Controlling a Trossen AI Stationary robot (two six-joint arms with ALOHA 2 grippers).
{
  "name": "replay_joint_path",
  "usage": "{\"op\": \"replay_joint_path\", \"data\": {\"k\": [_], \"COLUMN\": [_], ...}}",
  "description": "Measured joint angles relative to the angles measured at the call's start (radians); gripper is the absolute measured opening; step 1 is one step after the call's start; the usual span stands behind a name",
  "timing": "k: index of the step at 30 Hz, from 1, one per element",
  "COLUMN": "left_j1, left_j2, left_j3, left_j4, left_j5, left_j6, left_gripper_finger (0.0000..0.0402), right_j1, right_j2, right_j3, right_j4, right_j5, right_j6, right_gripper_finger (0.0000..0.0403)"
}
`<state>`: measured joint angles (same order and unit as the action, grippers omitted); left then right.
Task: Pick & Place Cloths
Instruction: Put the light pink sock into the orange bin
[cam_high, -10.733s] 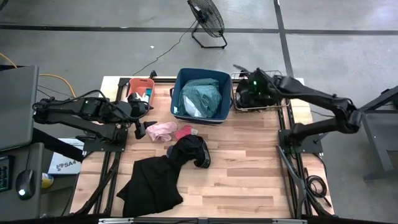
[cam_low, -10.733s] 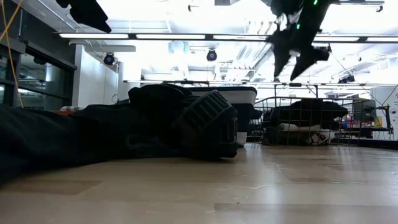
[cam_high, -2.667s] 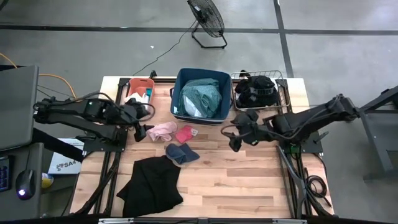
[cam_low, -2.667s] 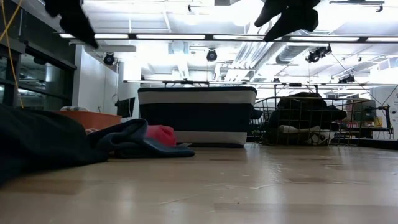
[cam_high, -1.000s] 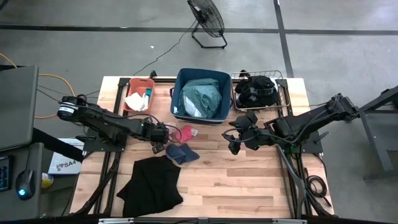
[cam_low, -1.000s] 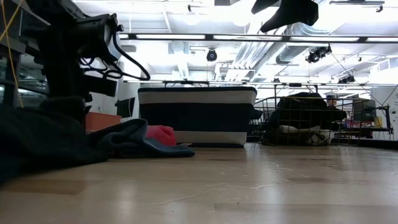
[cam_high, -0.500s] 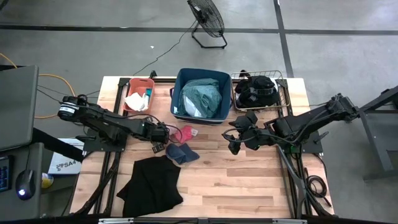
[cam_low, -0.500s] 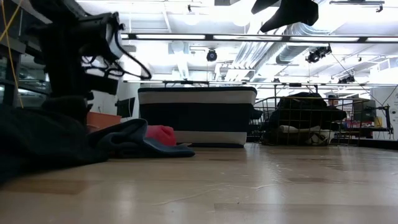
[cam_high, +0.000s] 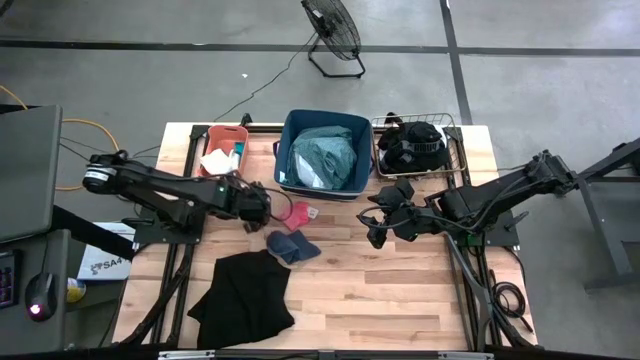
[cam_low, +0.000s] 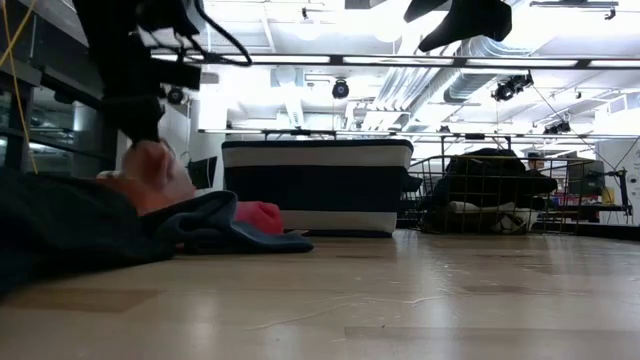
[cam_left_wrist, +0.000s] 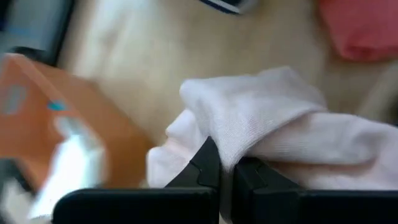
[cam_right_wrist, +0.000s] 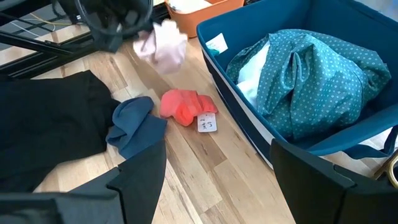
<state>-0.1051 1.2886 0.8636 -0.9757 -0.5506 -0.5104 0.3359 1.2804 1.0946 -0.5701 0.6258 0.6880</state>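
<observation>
High view: left gripper (cam_high: 262, 203) above the table (cam_high: 400, 290), just in front of the navy bin (cam_high: 322, 151); right gripper (cam_high: 377, 224) hovering right of centre, spread wide, empty. Red cloth (cam_high: 297, 213), blue cloth (cam_high: 292, 245) and black cloth (cam_high: 242, 298) flat on the wood.

Low view: pink cloth (cam_low: 152, 170) hanging clear of the tabletop.

Left wrist view: fingertips (cam_left_wrist: 208, 165) pinched tight on a fold of the pink cloth.

Right wrist view: pink cloth dangling near the orange bin (cam_right_wrist: 202, 7); teal dotted shirt (cam_right_wrist: 314, 74) inside the navy bin.
</observation>
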Motion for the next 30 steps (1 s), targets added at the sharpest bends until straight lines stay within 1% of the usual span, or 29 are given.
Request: {"op": "replay_joint_path", "data": {"k": [7, 10, 12, 14, 18, 22, 27, 30], "left_j1": [0.0, 0.003, 0.024, 0.058, 0.174, 0.316, 0.504, 0.597], "left_j2": [-0.035, -0.038, -0.036, -0.038, -0.036, -0.037, -0.037, -0.03], "left_j3": [0.128, 0.175, 0.197, 0.21, 0.208, 0.208, 0.208, 0.208], "left_j4": [-0.187, -0.242, -0.294, -0.295, -0.312, -0.309, -0.306, -0.292], "left_j5": [-0.191, -0.284, -0.324, -0.351, -0.356, -0.351, -0.303, -0.278], "left_j6": [-0.056, -0.078, -0.09, -0.094, -0.068, -0.02, 0.038, 0.085], "left_gripper_finger": [0.0001, 0.0, 0.0, 0.0, 0.0, 0.0, 0.0, 0.0], "right_j1": [0.0, 0.0, 0.0, 0.0, 0.0, 0.0, 0.0, 0.0], "right_j2": [0.003, 0.003, 0.003, 0.003, 0.003, 0.003, 0.003, 0.003], "right_j3": [0.0, 0.0, 0.0, 0.0, 0.0, 0.0, 0.0, 0.0], "right_j4": [0.0, 0.0, 0.0, 0.0, 0.0, 0.0, 0.0, 0.0], "right_j5": [0.001, 0.001, 0.001, 0.001, 0.001, 0.001, 0.001, 0.003], "right_j6": [-0.001, -0.002, -0.002, -0.003, -0.004, -0.004, -0.008, -0.011], "right_gripper_finger": [0.0279, 0.0279, 0.0279, 0.0279, 0.0279, 0.0279, 0.0279, 0.0279]}}
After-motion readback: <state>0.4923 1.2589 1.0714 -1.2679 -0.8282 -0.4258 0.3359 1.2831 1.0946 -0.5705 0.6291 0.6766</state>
